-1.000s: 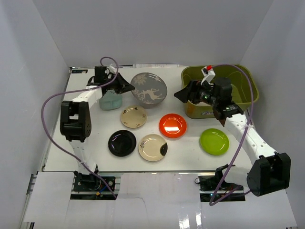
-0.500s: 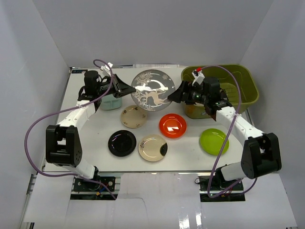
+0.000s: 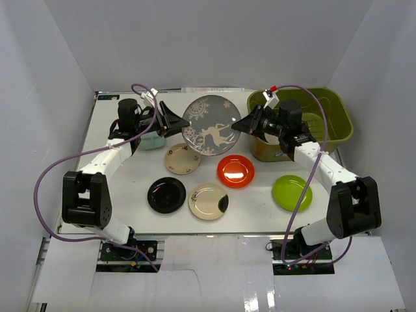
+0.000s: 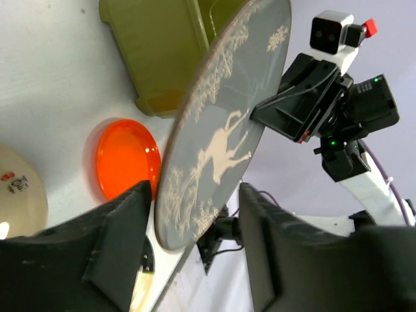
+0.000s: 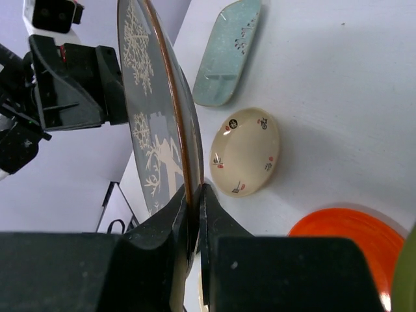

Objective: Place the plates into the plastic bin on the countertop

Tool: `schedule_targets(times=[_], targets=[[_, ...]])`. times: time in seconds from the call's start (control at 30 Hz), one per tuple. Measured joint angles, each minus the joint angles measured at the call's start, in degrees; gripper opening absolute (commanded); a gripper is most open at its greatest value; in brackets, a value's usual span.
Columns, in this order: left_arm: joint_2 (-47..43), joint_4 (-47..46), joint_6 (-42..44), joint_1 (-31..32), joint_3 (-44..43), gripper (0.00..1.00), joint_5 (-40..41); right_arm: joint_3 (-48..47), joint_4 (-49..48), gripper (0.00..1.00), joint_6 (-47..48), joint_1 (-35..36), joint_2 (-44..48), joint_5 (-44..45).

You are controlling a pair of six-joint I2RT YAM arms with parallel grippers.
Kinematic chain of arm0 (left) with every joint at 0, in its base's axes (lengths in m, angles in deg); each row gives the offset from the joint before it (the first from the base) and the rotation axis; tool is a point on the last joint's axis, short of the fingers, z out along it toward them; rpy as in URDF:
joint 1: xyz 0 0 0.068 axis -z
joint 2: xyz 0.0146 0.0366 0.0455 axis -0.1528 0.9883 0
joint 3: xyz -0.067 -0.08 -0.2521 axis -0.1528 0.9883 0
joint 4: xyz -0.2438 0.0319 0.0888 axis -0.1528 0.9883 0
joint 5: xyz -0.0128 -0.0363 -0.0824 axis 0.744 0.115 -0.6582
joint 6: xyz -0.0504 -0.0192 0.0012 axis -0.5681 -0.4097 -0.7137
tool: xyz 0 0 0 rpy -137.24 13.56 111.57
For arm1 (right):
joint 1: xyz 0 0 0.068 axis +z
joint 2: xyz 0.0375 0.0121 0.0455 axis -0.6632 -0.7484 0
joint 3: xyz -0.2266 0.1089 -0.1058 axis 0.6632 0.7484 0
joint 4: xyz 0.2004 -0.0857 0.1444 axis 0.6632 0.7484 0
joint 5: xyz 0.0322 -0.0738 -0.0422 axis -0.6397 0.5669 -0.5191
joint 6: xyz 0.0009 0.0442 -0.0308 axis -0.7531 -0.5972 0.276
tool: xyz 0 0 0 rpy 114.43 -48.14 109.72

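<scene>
Grey plate: the large round grey plate with a white deer pattern (image 3: 208,125) stood tilted on edge, held off the flat white bench (image 3: 123,185) over its far middle, between the two arms.
Right jaws: clenched on the grey plate's right rim, one finger (image 5: 159,227) on each face.
Left jaws: released, with the fingers (image 4: 117,247) spread wide and the grey plate's left rim in the gap between them, touching neither that I could see.
Bin: the olive-green rectangular plastic bin (image 3: 344,123) sat in the far right corner, its flared rim close to the right wall. The grey plate hung just left of it.
Edges: white walls closed the bench on the left, back and right.
Open room: a bare strip ran along the near edge, and another lay down the left side.
Plates below: the pale-green rounded-square dish (image 3: 151,139) lay by the left arm. The cream dish (image 3: 182,158), orange-red dish (image 3: 235,170), lime-green dish (image 3: 292,192), glossy black dish (image 3: 166,194) and tan dish (image 3: 208,200) lay flat and apart from one another.
</scene>
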Motion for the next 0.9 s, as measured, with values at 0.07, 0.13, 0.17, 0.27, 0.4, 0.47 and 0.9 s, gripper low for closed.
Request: schedule_targets(times=[0.07, 0.13, 0.17, 0.27, 0.4, 0.47, 0.9], targets=[[-0.07, 2.71, 1.73, 0.15, -1.18, 0.71, 0.85, -0.02, 1.05, 0.08, 0.15, -1.53, 0.22, 0.0], [-0.07, 7.39, 4.9, 0.52, -4.0, 0.73, 4.72, -0.02, 3.02, 0.08, 0.15, -4.94, 0.9, 0.2], [-0.17, 9.6, 6.62, 0.63, -5.64, 0.74, 7.63, 0.02, 3.82, 0.08, 0.07, -7.45, 1.51, 0.31], [-1.25, 13.18, 10.8, 0.09, -8.07, 0.76, 16.2, 1.07, 4.28, 0.08, -0.61, -16.87, 4.28, 1.11], [-2.47, 15.89, 13.11, -3.76, -7.87, 0.77, 24.98, 4.52, 3.72, 0.08, -1.33, -30.29, 8.66, 3.65], [-2.29, 16.61, 13.55, -6.62, -7.3, 0.77, 28.13, 5.6, 3.78, 0.08, -1.22, -34.27, 8.9, 5.16], [13.53, 19.19, 14.05, -20.9, -6.05, 0.83, 31.34, 2.4, 11.63, 0.13, 6.38, -36.0, -2.03, 10.73]])
